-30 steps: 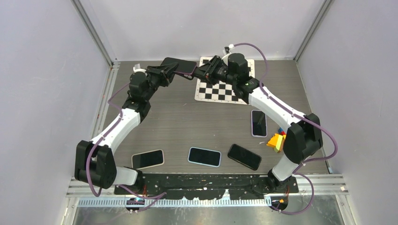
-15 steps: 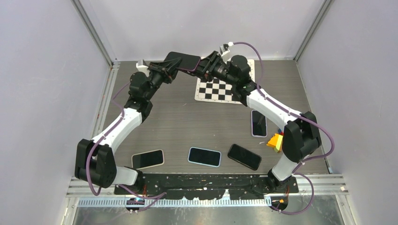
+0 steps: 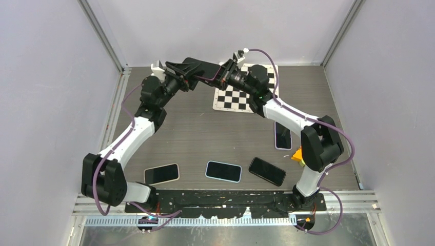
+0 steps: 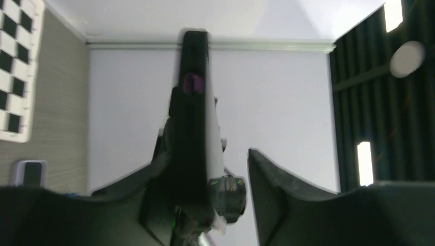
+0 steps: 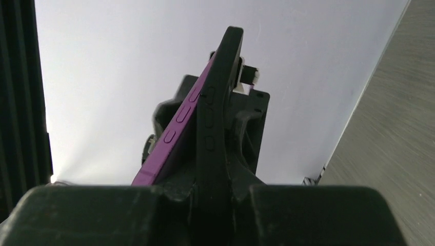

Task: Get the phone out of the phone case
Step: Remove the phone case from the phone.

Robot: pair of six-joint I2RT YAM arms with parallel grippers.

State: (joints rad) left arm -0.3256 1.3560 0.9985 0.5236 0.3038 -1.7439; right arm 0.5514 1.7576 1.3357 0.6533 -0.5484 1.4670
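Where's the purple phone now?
Top view: the purple phone is aloft at the far end, between left gripper and right gripper, near the checkerboard's far-left corner, partly out of its black case.

The black phone case (image 4: 192, 128) stands edge-on in the left gripper (image 4: 205, 156), purple showing through a cutout. One finger touches it, the other stands clear.

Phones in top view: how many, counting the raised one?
5. Four lie on the table: near-left phone, near-centre phone, near-right phone, right-side phone. The raised phone, partly out of its phone case, is at the far side. The right arm may hide more.
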